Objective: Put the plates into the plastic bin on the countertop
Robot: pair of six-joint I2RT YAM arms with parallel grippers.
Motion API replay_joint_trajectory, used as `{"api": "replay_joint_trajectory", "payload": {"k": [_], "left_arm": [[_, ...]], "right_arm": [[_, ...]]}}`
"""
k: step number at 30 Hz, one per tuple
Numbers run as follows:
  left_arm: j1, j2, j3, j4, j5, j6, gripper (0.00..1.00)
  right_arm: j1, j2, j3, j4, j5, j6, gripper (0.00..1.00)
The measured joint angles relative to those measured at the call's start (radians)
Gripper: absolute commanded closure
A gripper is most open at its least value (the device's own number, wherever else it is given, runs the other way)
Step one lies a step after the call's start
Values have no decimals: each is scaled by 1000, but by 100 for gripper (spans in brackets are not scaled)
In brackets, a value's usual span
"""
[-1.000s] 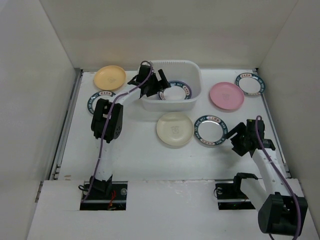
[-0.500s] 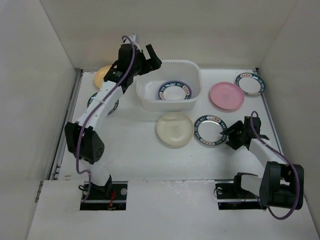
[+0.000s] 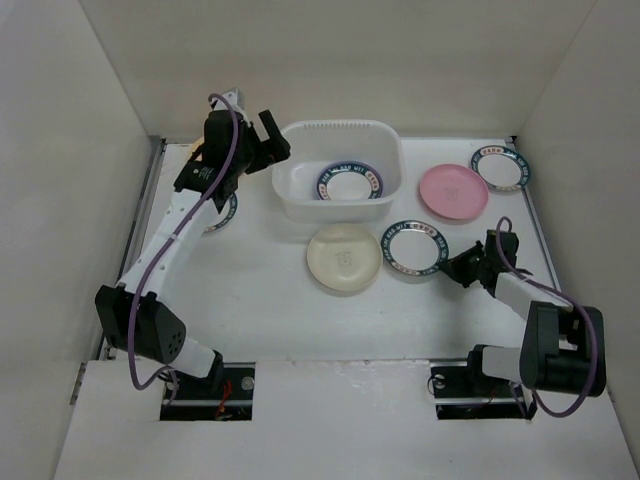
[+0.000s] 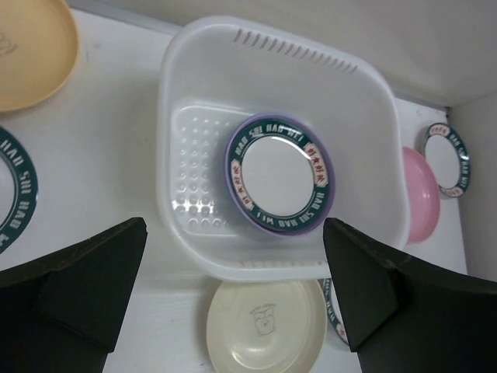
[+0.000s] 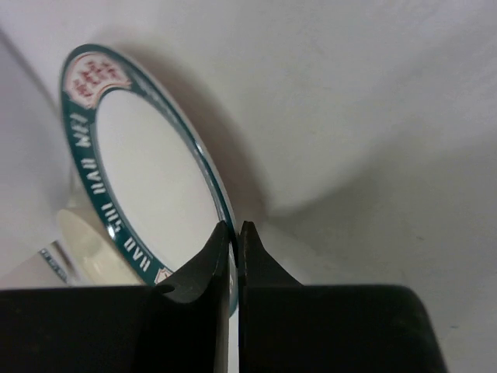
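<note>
One teal-rimmed plate (image 5: 147, 171) is clenched by its near rim in the right jaws, low on the tabletop (image 3: 260, 280), with the plastic bin (image 3: 335, 210) ahead-left of them, while the left jaws hang released and empty, bin just to their right.

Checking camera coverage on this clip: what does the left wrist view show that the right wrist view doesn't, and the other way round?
Left wrist only: the plastic bin holding a teal-rimmed plate stacked on a purple plate, the yellow plate, the pink plate, and the open left claw above them. Right wrist only: the right claw shut on the rim of the gripped teal plate. Shared: the cream plate, and that gripped plate, just a sliver in the left wrist view.
</note>
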Motion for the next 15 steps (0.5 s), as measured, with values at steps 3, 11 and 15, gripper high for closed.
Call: {"api": "replay_joint_trajectory", "payload": {"k": [3,11,15], "left_arm": [[19,-27,-53,-20,-2,0,0],[47,-139,-161,-36,-37,0,0],[44,-161,-201,-48,-76,-2,0]], "right_arm": [[0,-67,0,-7,-7,9,100],[-1,-475,112,-441,151,-18,100],[2,-595,293,-605,246,-45,100]]}}
